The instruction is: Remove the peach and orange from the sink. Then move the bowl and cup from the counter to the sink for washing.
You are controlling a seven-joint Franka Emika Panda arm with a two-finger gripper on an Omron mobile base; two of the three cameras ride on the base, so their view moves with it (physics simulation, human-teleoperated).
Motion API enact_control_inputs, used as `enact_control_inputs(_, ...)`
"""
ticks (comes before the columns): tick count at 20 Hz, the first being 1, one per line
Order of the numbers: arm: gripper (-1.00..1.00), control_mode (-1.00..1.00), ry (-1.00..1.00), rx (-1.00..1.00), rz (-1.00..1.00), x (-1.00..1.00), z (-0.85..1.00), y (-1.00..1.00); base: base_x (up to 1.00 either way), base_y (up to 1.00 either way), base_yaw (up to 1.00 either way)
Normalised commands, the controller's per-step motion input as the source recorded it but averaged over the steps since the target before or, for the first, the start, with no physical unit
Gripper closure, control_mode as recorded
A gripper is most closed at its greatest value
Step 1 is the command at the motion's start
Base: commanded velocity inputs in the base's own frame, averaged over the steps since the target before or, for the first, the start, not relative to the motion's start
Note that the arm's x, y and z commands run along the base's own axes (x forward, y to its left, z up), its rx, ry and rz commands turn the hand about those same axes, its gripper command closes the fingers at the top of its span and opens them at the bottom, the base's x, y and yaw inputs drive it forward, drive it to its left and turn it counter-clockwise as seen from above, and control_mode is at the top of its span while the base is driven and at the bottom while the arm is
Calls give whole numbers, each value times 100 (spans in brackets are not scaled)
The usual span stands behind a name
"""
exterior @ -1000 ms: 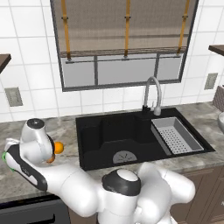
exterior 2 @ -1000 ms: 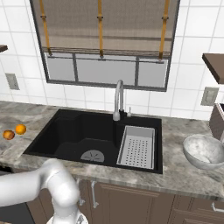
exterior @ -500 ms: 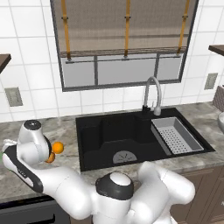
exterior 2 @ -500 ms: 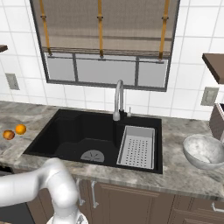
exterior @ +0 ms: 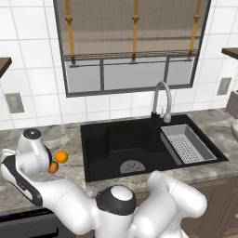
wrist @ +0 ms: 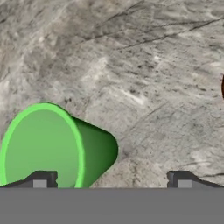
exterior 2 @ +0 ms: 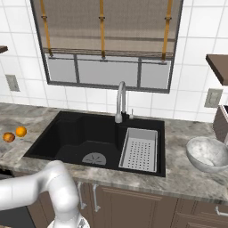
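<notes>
Two fruits rest on grey marble counter (exterior 2: 187, 176); gripper (wrist: 111, 179) fingers spread apart.

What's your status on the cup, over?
Gripper open, empty, above counter. Cup below, nearer one fingertip, not between. Peach and orange out of sink. Nothing blocking.

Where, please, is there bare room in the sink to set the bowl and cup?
The sink is bare left of the rack, around the drain. The left counter is crowded: peach, orange, cup.
</notes>
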Motion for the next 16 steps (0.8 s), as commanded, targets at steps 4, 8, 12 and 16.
enact_control_inputs(4,-100,-100,0,0,0,11,-3,8,0,0,0)
enact_control_inputs(8,-100,-100,0,0,0,12,-6,10,0,0,0)
enact_control_inputs(12,-100,-100,5,-1,0,15,-15,15,0,0,0)
enact_control_inputs(16,-100,-100,7,-2,0,13,-16,15,0,0,0)
